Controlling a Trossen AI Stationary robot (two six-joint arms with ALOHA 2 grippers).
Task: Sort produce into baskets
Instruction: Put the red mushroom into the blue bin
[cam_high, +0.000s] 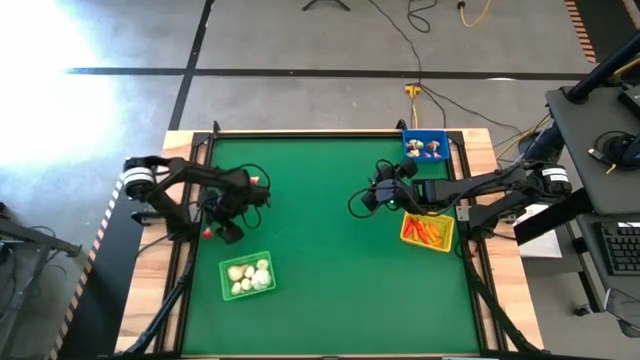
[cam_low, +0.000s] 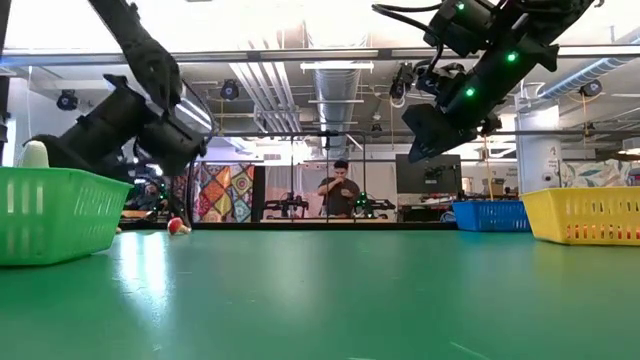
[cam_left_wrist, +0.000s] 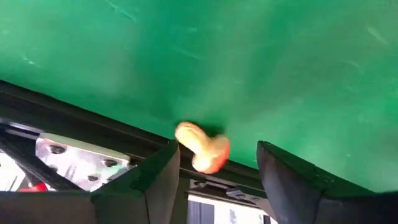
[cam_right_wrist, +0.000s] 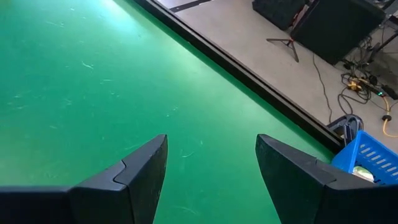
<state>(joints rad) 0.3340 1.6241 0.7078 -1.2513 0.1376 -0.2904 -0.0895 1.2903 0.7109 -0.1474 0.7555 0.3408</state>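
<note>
My left gripper (cam_high: 226, 228) (cam_left_wrist: 217, 163) stands open at the table's left side, slanting down. A small red-and-white piece of produce (cam_left_wrist: 202, 147) (cam_high: 207, 232) (cam_low: 177, 226) lies on the green mat by the left edge, just ahead of the fingertips and between them. Another red piece (cam_high: 258, 180) lies beside the left arm. The green basket (cam_high: 247, 276) holds whitish bulbs. In the yellow basket (cam_high: 428, 231) lie orange sticks, and the blue basket (cam_high: 425, 146) holds small mixed pieces. My right gripper (cam_high: 368, 198) (cam_right_wrist: 211, 142) hangs open above the mat, holding nothing.
A dark rail (cam_left_wrist: 93, 118) runs along the mat's left edge close behind the red-and-white piece. The green basket (cam_low: 50, 212) stands near the left gripper toward the near edge. A person (cam_low: 341, 190) stands in the room beyond the table.
</note>
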